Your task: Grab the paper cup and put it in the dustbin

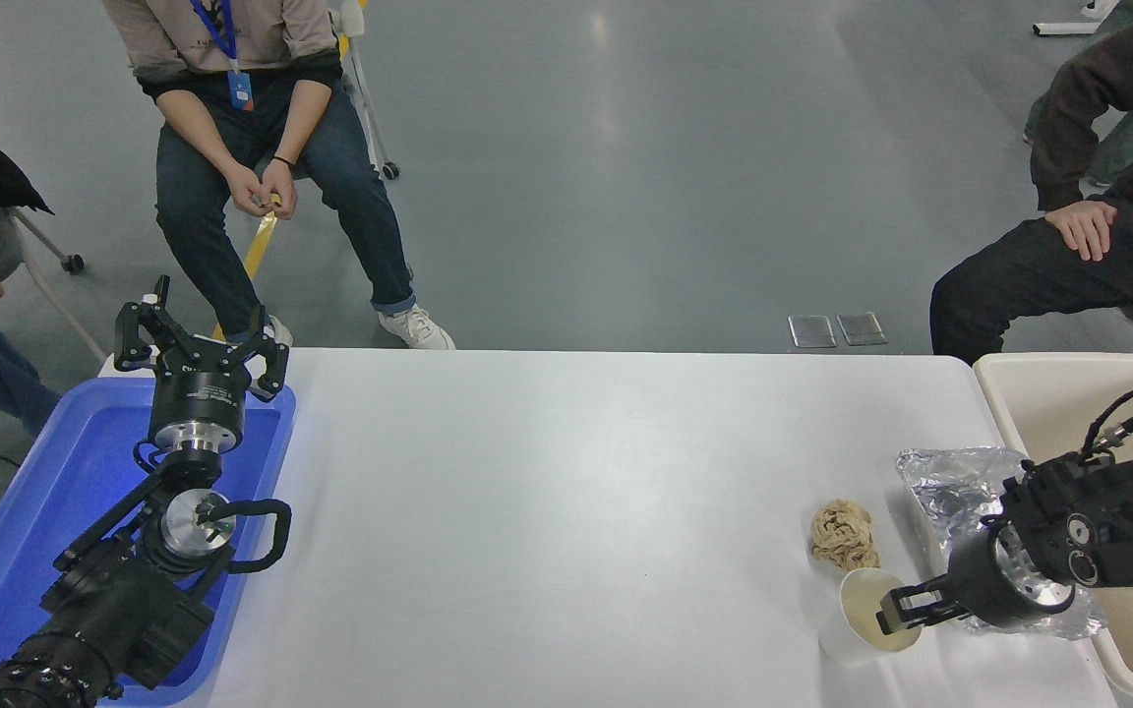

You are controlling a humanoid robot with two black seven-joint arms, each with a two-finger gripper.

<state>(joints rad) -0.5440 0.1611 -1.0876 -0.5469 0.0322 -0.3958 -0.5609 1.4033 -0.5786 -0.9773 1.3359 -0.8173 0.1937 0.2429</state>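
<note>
The white paper cup (847,629) stands upright near the table's front right, its cream inside showing. My right gripper (896,610) comes in from the right, low and level with the cup's mouth. Its fingers are a little apart at the cup's right rim, with the tips over the opening. The cream dustbin (1039,379) stands beyond the table's right edge, behind the right arm. My left gripper (201,344) is parked open over the blue tray at the lower left.
A crumpled brown paper ball (842,531) lies just behind the cup. Crumpled silver foil (950,482) lies under the right arm by the table's right edge. A blue tray (26,511) stands at the left. People sit at the far left and far right.
</note>
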